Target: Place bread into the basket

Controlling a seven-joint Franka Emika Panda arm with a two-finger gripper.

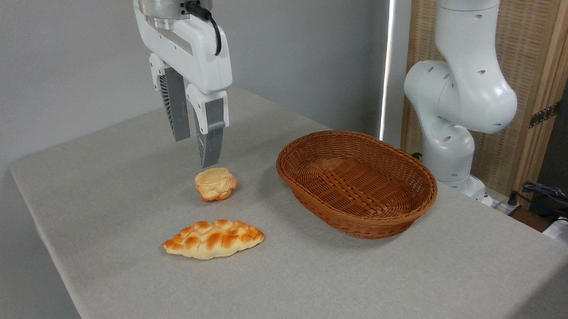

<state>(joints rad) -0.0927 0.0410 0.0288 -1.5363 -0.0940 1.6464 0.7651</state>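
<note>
the bread [216, 184] is golden-tan with a pale top and orange-brown ridged sides. the braided loaf [214, 239] is cream with browned bumps. the basket [358, 215] is reddish-brown woven wicker. the tabletop [307, 285] is plain light grey. the gripper [196, 151] is white with grey ribbed fingers [212, 137].

Woven wicker basket [358, 220], matt cloth-covered table [355, 287], glossy white plastic arm [464, 90]
</note>
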